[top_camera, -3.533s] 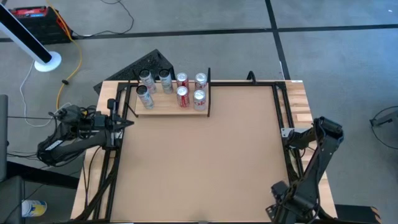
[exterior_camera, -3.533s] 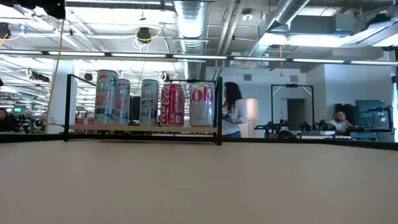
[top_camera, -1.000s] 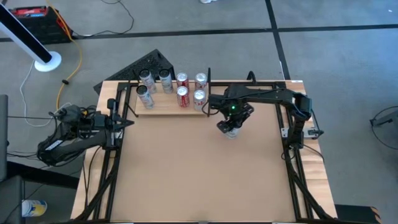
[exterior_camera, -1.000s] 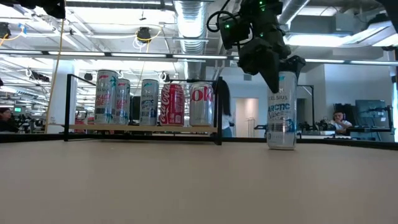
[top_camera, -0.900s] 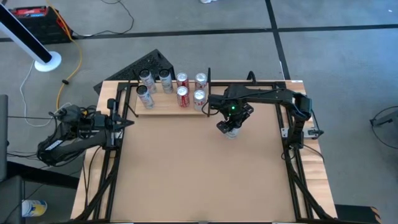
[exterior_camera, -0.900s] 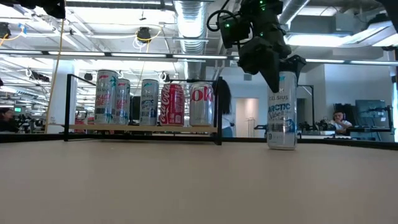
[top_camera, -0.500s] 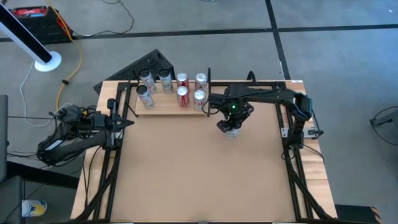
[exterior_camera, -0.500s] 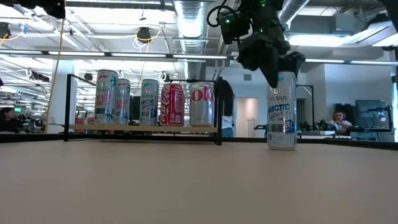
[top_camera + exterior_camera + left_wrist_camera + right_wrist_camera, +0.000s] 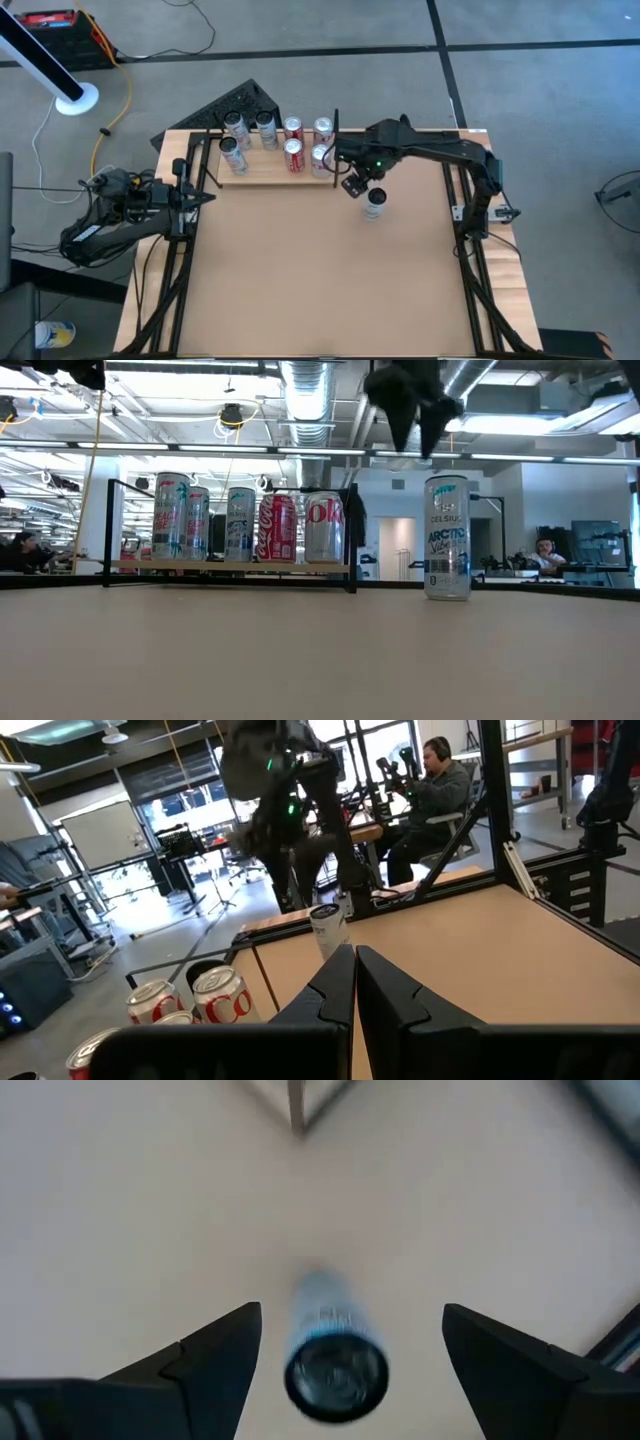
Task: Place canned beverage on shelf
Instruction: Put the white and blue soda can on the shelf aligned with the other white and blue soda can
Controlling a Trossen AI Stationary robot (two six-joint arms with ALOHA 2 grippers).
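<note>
A tall white and blue beverage can stands upright on its base on the tan tabletop, right of the shelf; it also shows in the low view. My right gripper hangs open above it, fingers pointing down, clear of the can's top. The shelf is a pale wood board with a black upright end piece, at the table's far left. Several cans stand on it. My left gripper waits shut at the table's left edge.
The shelf's black end piece stands between the shelf cans and the lone can. Black frame rails run along the table's right and left sides. A wide stretch of bare tabletop lies toward the near edge.
My right gripper has risen from around the can's upper part to above its top, drifting a little toward the shelf and tipping to point straight down. The can stays upright on the table.
</note>
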